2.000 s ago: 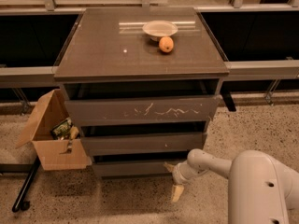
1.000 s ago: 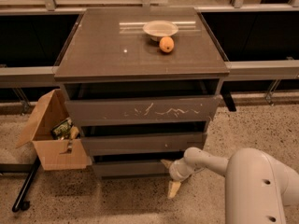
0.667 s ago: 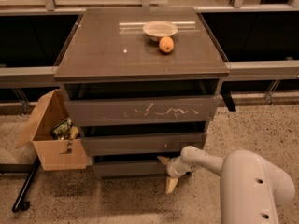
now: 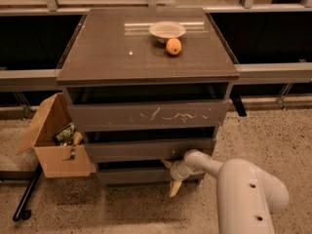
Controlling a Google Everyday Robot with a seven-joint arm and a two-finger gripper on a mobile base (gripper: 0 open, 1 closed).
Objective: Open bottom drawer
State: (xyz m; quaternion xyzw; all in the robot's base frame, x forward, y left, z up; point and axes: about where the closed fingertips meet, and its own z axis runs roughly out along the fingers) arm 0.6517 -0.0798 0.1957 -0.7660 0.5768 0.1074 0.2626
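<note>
The bottom drawer (image 4: 136, 175) is the lowest, smallest plain dark front of the three-drawer cabinet, just above the floor. A dark gap shows above its top edge. My gripper (image 4: 170, 175) is at the drawer's right part. One tan finger (image 4: 166, 164) points into the gap above the front. The other finger (image 4: 174, 188) hangs down in front of the drawer face. My white arm (image 4: 243, 189) reaches in from the lower right.
The scratched top drawer (image 4: 148, 115) and the plain middle drawer (image 4: 146, 149) sit above. A white bowl (image 4: 167, 30) and an orange (image 4: 173, 46) rest on the cabinet top (image 4: 112, 48). An open cardboard box (image 4: 53, 140) stands at the left, by a black pole (image 4: 27, 194).
My gripper has moved left and forward along the floor to the bottom drawer's front, with its upper finger now at the gap above it. The drawers look unmoved.
</note>
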